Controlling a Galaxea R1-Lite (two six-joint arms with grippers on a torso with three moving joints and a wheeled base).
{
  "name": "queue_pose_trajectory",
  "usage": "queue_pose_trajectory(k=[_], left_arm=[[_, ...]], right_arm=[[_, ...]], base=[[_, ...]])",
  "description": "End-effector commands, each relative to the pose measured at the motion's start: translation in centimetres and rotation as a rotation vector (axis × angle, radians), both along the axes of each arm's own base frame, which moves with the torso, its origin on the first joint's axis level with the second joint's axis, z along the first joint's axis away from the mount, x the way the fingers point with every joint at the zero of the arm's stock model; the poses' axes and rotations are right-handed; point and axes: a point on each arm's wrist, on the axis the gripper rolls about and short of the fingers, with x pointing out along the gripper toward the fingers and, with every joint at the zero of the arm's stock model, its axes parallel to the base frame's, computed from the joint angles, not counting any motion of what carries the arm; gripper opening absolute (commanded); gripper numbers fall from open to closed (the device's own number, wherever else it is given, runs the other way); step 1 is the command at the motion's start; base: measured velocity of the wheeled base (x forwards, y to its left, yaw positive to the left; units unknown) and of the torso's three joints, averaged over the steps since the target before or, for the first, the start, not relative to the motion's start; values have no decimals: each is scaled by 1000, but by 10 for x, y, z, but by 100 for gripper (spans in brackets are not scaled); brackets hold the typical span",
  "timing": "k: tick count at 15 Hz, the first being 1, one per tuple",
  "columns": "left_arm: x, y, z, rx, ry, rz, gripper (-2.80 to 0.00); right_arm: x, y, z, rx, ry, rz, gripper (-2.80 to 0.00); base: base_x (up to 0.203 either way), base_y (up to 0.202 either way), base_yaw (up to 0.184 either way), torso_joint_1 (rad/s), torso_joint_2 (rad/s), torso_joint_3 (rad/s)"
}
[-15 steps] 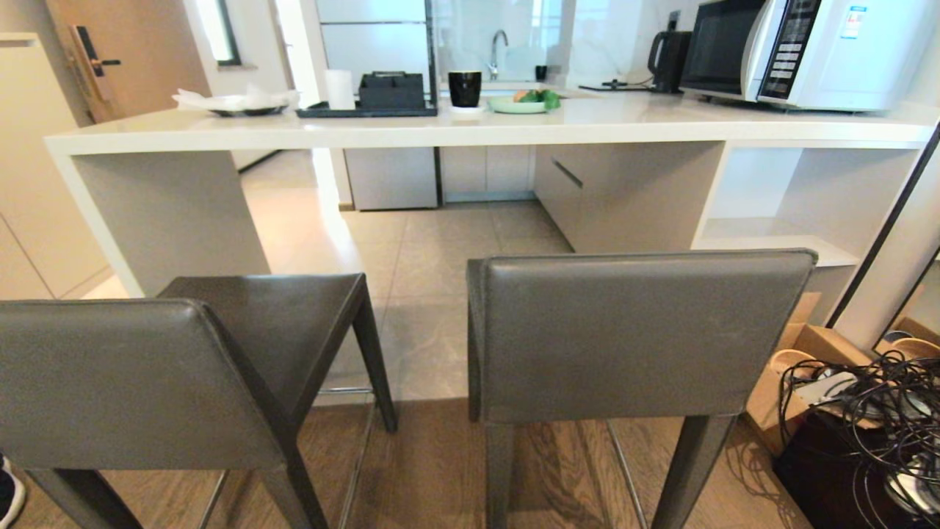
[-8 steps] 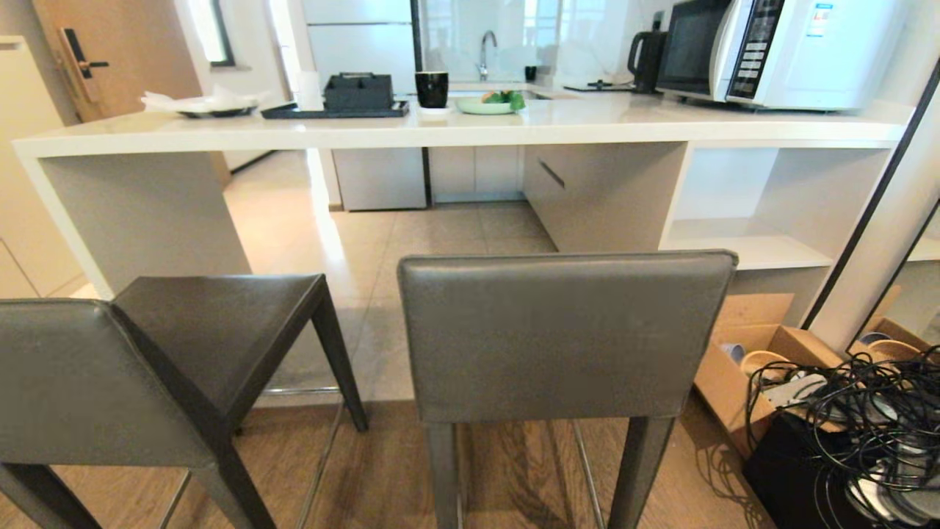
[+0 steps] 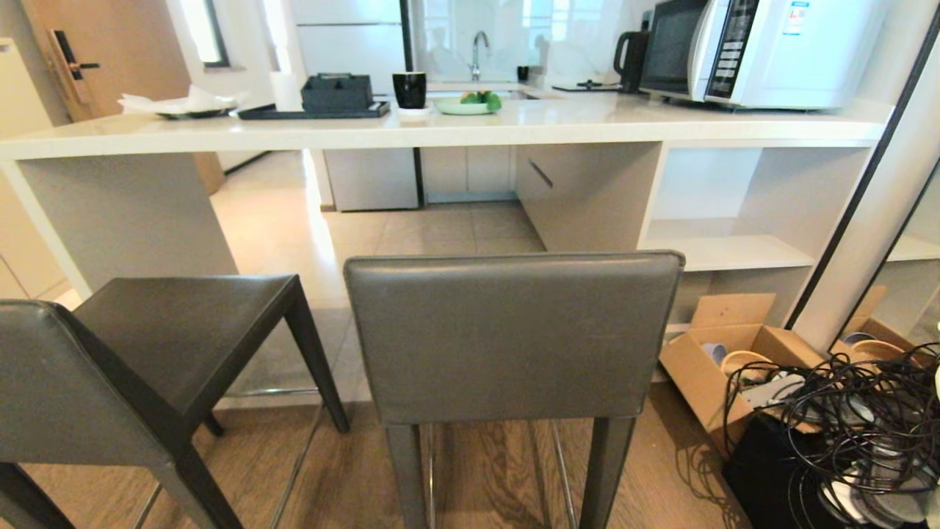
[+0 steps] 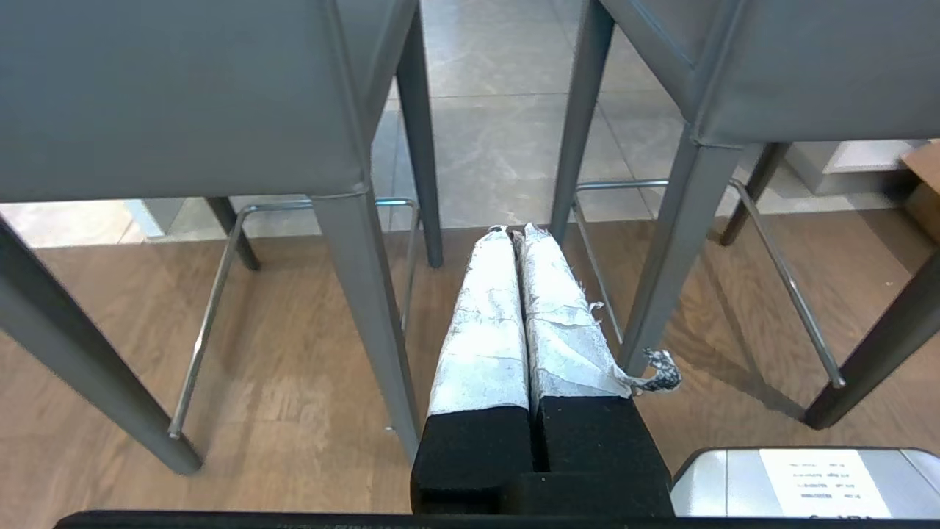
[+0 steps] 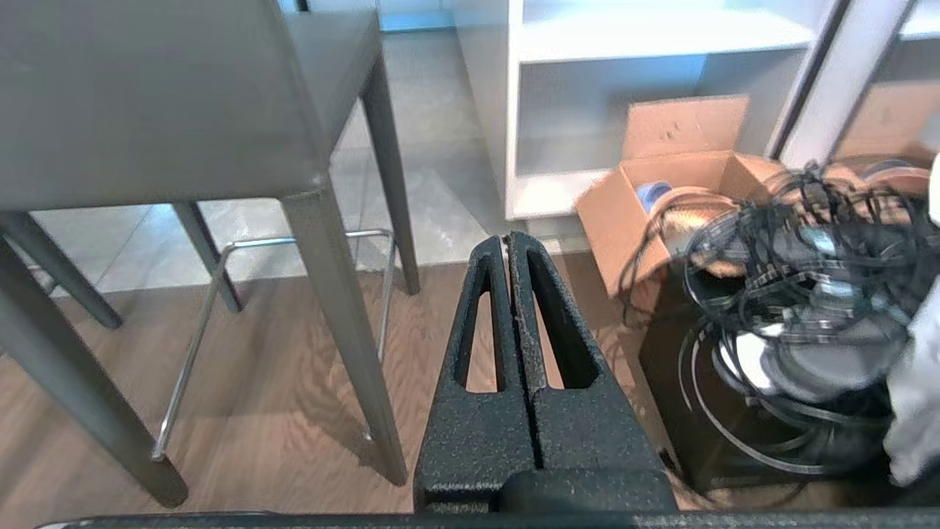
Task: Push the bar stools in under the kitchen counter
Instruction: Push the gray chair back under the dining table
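My left gripper is squeezed shut with nothing in it, hanging low over the wood floor between the legs of the two bar stools, and my right gripper is shut and empty too, beside the right stool's leg. The right stool stands with its back to me, and the left stool is turned a bit sideways. Both are pulled out from the kitchen counter, not under it.

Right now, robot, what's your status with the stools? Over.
Left pincer and right pincer shut, empty, low behind the stools. Both stools not yet under the counter. Cardboard box and cables at right.
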Motion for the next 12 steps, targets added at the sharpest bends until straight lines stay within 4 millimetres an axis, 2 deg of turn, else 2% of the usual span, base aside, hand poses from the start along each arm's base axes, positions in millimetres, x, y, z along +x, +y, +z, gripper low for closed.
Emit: queue_pose_trajectory(k=[1, 12], left_arm=[[0, 0, 0, 0, 0, 1, -280], [0, 0, 0, 3, 1, -1, -280]], right_arm=[[0, 0, 0, 0, 1, 1, -280], [0, 0, 0, -1, 2, 0, -280]], base=[[0, 0, 0, 0, 0, 0], [0, 0, 0, 0, 0, 0]])
